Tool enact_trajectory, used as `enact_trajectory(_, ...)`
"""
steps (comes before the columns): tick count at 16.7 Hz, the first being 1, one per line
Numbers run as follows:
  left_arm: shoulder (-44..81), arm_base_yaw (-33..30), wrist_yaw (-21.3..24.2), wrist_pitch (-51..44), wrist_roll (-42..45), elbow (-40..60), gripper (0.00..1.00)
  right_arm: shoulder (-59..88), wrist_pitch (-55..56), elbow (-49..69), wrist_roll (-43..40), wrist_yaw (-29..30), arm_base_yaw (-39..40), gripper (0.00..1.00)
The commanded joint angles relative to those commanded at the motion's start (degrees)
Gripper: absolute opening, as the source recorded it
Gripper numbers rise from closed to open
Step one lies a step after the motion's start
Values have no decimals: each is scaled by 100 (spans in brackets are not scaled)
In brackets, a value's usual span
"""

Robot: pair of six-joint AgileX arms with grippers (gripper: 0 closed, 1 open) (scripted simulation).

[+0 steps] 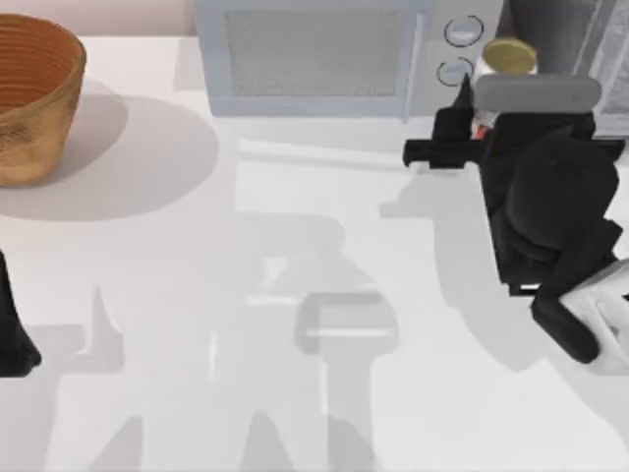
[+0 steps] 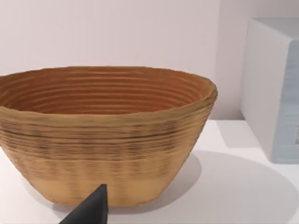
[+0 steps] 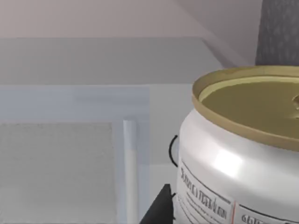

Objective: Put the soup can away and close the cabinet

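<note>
Presently the right gripper (image 1: 479,126) pinches the soup can (image 1: 509,56) just right of the microwave (image 1: 324,54), beside the cabinet (image 1: 570,34); risk: can clips microwave corner, slips. Left gripper (image 1: 15,334) parked, fingers indiscernible

Right arm reaching toward the table's far right, wrist bent down, right gripper (image 1: 479,120) closed around the soup can (image 1: 508,57), one dark fingertip (image 3: 161,207) pressed to the can's side just beside the label. Left arm parked low at the left edge, left gripper (image 1: 15,339) idle.
</note>
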Motion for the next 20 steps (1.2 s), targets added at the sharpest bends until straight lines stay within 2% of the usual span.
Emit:
enact_trajectory(6, 0, 0, 0, 0, 0, 0, 100, -41, -50, 19, 11, -2, -4, 0)
enact_trajectory(10, 0, 0, 0, 0, 0, 0, 100, -511, -496, -286, -45, -281, -146, 0)
enact_trajectory(20, 0, 0, 0, 0, 0, 0, 100, -3770, -2485, -1529, 15, -1322, -1196, 0)
